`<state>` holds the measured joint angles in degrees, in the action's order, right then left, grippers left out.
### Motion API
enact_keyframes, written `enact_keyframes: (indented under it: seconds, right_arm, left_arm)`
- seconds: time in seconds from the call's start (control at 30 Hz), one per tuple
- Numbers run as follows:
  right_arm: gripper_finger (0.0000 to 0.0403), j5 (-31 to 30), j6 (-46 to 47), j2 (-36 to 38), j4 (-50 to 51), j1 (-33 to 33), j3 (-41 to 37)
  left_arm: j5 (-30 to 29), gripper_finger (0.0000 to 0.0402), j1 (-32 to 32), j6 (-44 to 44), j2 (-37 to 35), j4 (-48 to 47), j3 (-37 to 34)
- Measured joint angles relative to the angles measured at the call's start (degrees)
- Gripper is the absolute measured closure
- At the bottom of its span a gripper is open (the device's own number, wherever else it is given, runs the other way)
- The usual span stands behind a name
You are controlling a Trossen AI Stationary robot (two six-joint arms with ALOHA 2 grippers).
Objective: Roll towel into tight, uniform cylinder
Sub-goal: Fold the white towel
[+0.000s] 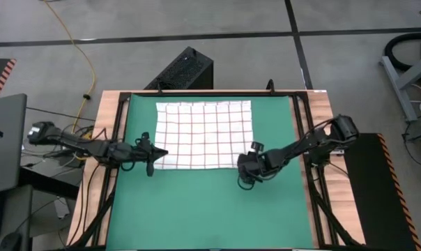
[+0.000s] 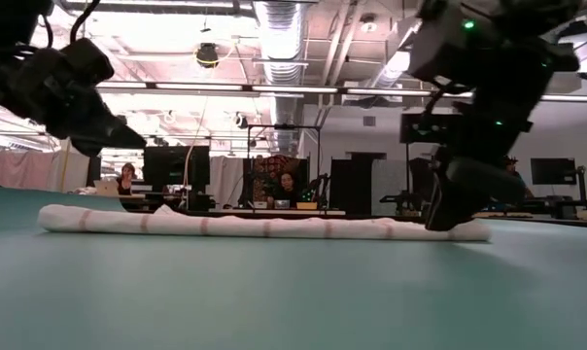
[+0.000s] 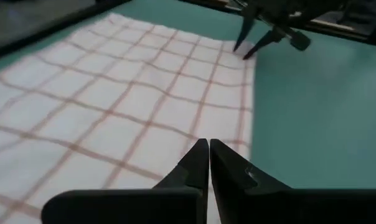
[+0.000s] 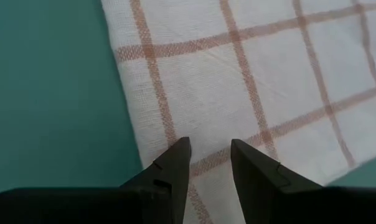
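The left gripper (image 1: 157,153) hung at the near left corner of the towel (image 1: 205,134), its two fingers (image 3: 197,163) pressed together with nothing between them; the checked cloth spread out ahead of their tips. The towel lay flat on the green mat (image 1: 196,209), its near edge unfolded and running from one gripper to the other. The right gripper (image 1: 244,166) stood at the near right corner, jaws slightly apart above the cloth's edge, holding nothing
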<state>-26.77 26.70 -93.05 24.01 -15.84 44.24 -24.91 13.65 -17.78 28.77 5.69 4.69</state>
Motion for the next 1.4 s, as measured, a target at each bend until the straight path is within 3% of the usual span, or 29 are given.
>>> enact_keyframes:
  seconds: [0.23, 0.57, 0.77, 1.03, 1.2, 1.4]
  right_arm:
    - [0.0262, -5.63, 4.89, -0.08, 0.83, -5.28, -0.93]
    - [0.0262, -8.16, 8.76, -0.12, 0.87, -6.58, -0.97]
    - [0.0262, -8.27, 8.99, -0.12, 0.8, -6.58, -0.97]
    - [0.0262, -8.32, 9.01, -0.12, 0.8, -6.58, -0.97]
    - [0.0262, -8.34, 9.98, -0.12, 0.78, -6.58, -0.97]
    - [0.0262, -8.34, 10.41, -0.12, 0.76, -6.64, -0.97]
  left_arm:
    - [-9.63, 0.0401, 5.63, -6.98, 9.02, 0.4, 0.0]
    - [-10.87, 0.0401, 12.08, -15.99, 28.23, 10.95, 0.02]
    - [-17.25, 0.0401, 17.83, -24.55, 39.48, 15.2, 0.02]
    - [-20.29, 0.0401, 23.57, -37.32, 51.87, 17.43, 0.19]
    - [-22.67, 0.0401, 25.61, -41.03, 57.24, 17.23, 1.99]
    - [-22.87, 0.0401, 26.71, -41.41, 58.34, 14.18, 4.66]
